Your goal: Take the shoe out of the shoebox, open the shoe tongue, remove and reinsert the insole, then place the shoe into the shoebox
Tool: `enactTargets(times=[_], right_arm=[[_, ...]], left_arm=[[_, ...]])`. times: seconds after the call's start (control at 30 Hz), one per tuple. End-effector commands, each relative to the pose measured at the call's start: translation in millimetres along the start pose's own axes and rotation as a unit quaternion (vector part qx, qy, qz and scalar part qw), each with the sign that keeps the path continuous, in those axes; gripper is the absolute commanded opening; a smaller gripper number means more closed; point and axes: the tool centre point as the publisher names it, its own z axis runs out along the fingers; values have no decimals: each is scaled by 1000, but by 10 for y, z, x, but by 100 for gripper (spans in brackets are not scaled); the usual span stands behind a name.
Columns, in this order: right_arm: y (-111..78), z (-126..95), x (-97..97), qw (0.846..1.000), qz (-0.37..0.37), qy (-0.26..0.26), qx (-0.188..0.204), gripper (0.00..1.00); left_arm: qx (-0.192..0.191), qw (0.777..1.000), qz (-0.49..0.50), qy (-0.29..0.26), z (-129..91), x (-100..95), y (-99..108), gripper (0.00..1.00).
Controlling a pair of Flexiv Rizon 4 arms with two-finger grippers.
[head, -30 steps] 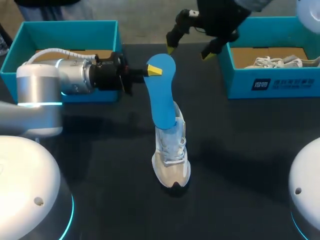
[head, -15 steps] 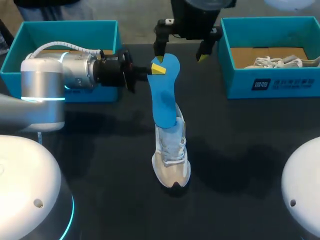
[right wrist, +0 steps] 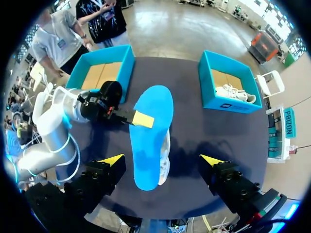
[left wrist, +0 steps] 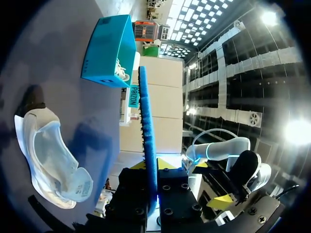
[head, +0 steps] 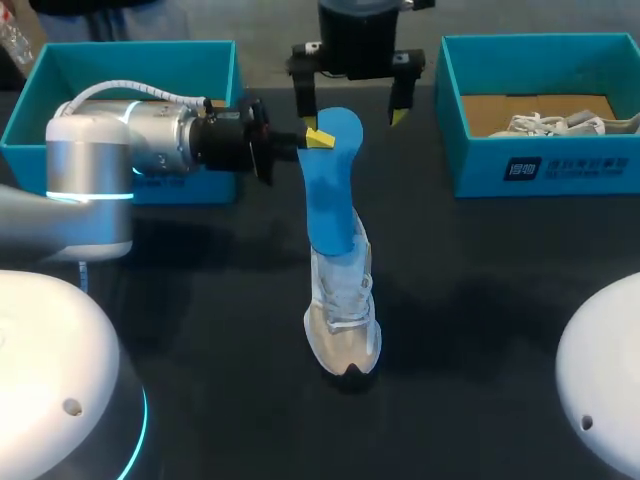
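Since the shoe (head: 343, 310) is found lying out on the dark table (head: 480, 300), toe towards the robot and well apart from both boxes, the taking-out step is judged done. The blue insole (head: 328, 190) is held up over the shoe's heel with its lower end at the shoe's opening. Whether that end is inside cannot be told, so removal or reinsertion is judged to be in hand, and the return to the box is left to do. The insole's upper end is pinched between the closed fingers of the left gripper (head: 318, 138). The right gripper (head: 350, 120) is held spread wide just over that end, with nothing gripped.

In the right shoebox (head: 545, 165) a second shoe (head: 560, 124), white, is laid on brown card. In the left shoebox (head: 215, 65) only a card floor is seen, partly hidden by the left arm (head: 110, 160).
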Motion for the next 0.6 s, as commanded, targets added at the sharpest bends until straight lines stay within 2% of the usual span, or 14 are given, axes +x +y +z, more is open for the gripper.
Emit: enactTargets(times=[0.03,0.6], right_arm=[[46,30,76,1000,1,-2,6,100],[38,63,99,1000,4,19,18,100]], left_arm=[[0,1000,2,0,-8,-4,0,0],[0,1000,2,0,-8,-4,0,0]])
